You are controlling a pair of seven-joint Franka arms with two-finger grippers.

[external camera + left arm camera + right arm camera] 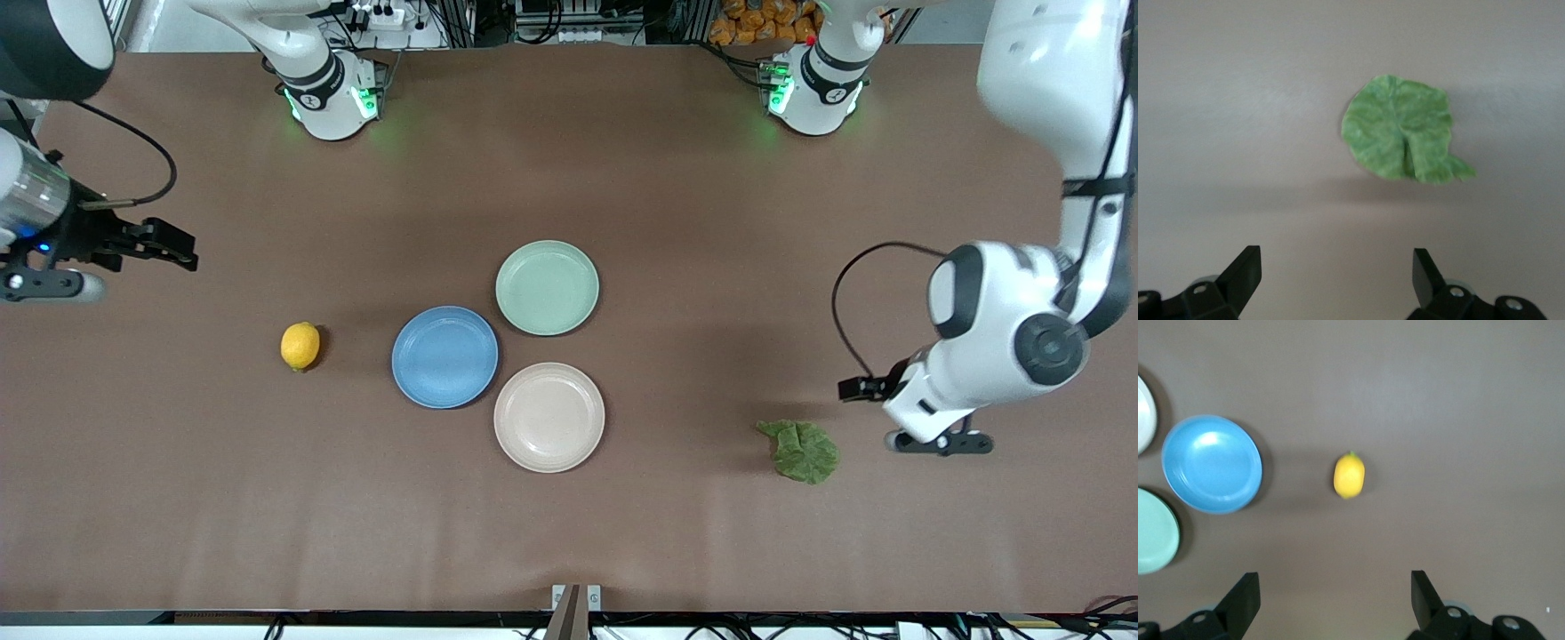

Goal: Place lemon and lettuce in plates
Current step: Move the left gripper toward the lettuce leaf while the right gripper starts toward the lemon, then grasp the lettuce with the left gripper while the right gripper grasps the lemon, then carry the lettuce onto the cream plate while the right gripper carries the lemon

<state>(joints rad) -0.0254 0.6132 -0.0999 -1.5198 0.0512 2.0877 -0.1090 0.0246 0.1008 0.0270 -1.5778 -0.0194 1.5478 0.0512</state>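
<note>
**Lemon & lettuce both on table, plates bare**

You've got the lemon (pixel 300 346) on the table (pixel 178 498) toward the right arm's end, near the blue plate (pixel 444 356). Beige-pink plate (pixel 548 417) sits just beside the blue one, nearer the front cam; pale green plate (pixel 547 287) farther. Lettuce (pixel 799 451) lies flat toward the left arm's end. Left gripper (pixel 1337 280) hangs near it, jaws wide, holding nothing. Right gripper (pixel 1335 600) is over bare table, also wide, nothing held.
</note>
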